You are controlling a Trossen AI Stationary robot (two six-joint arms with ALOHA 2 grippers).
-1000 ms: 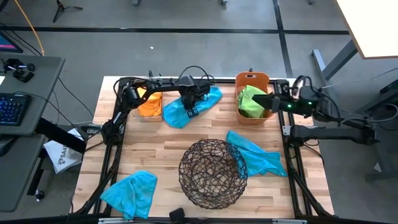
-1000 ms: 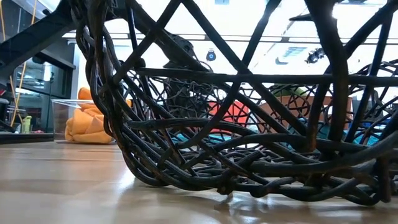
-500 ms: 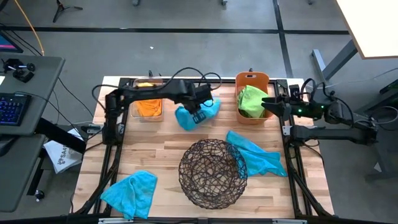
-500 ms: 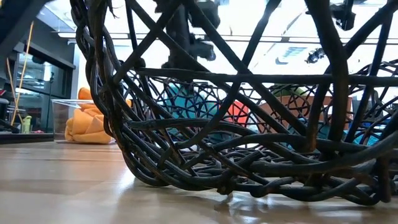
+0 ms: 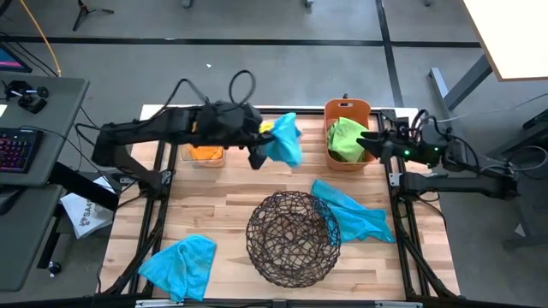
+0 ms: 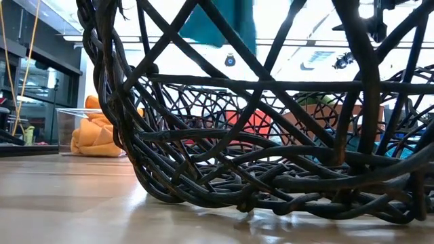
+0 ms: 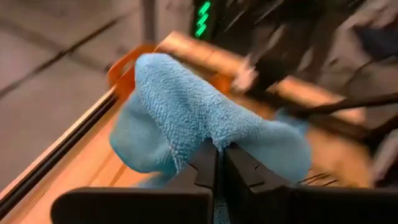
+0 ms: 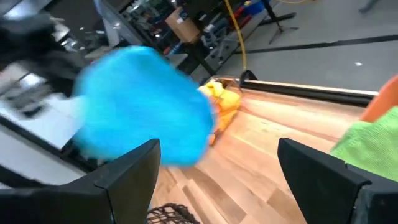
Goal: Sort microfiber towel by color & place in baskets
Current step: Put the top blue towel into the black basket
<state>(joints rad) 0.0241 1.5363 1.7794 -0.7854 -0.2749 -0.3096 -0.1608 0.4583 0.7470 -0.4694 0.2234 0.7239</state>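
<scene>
Low cam is basically all wire-mesh bowl (image 6: 258,135) for me, sitting on the wooden table (image 6: 68,203). Through the mesh at 12 o'clock I see a turquoise towel (image 6: 224,24) hanging up high. Over at 9 o'clock, orange towels (image 6: 95,135) sit in the clear bin (image 6: 68,129).
</scene>
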